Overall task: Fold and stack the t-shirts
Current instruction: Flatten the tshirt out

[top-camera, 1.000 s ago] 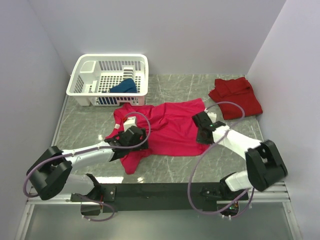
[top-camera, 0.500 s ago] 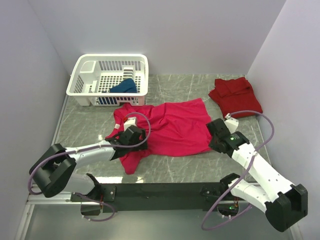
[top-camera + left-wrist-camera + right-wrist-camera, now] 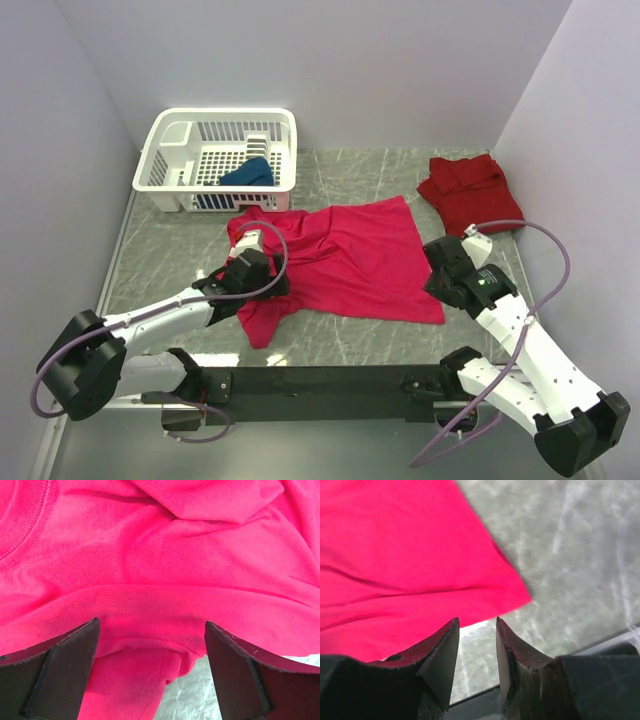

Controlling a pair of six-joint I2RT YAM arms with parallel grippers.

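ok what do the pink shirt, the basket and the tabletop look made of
Pink shirt: soft knit cloth, matte; it creases and shows a stitched seam.
Basket: white plastic, probably moulded, with lattice walls.
Tabletop: grey with pale marble-like veins, faint sheen; stone or printed laminate, cannot tell.

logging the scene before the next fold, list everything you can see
magenta t-shirt: 1, bright pinkish-red, spread mid-table, rumpled at its left
dark red t-shirt: 1, dark red, roughly folded, far right of the table
dark blue t-shirt: 1, dark blue, bunched inside the basket
basket: 1, white lattice plastic, far left
table: 1, grey marbled
left gripper: 1, black fingers, open wide over the magenta t-shirt's left part
right gripper: 1, black fingers, partly open, empty, at the magenta t-shirt's near right corner
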